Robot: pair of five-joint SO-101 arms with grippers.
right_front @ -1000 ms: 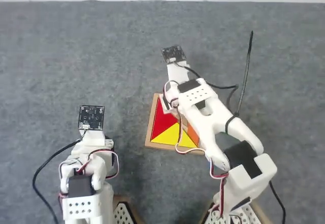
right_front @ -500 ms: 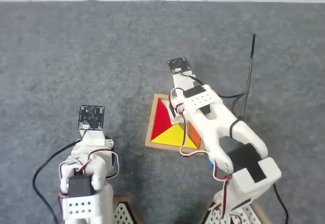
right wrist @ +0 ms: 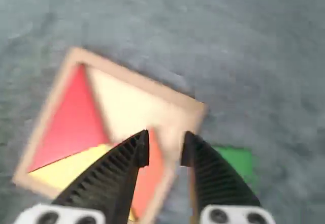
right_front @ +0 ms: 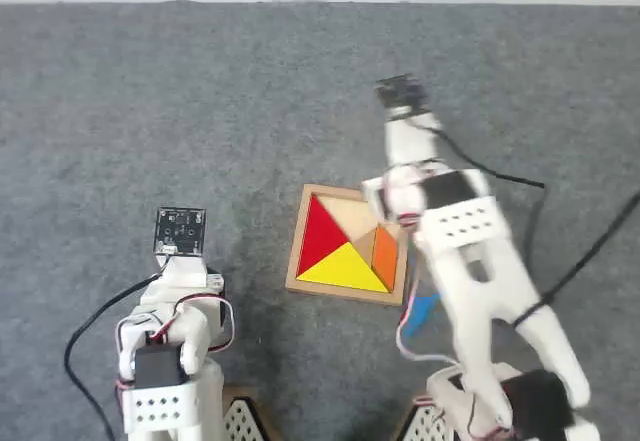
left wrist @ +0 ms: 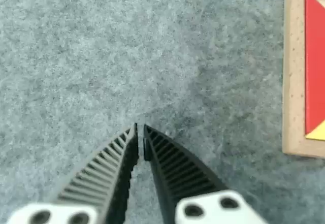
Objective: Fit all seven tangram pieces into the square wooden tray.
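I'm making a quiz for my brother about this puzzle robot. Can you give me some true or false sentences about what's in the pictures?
1. A red triangle lies in the tray. True.
2. All seven pieces are in the tray. False: part of its floor is bare, and a blue piece lies on the carpet beside it.
3. The left pincer holds a yellow piece. False: it is shut on nothing, above bare carpet.
4. A green piece lies outside the tray. True.
5. The right pincer is shut. False: it is open.
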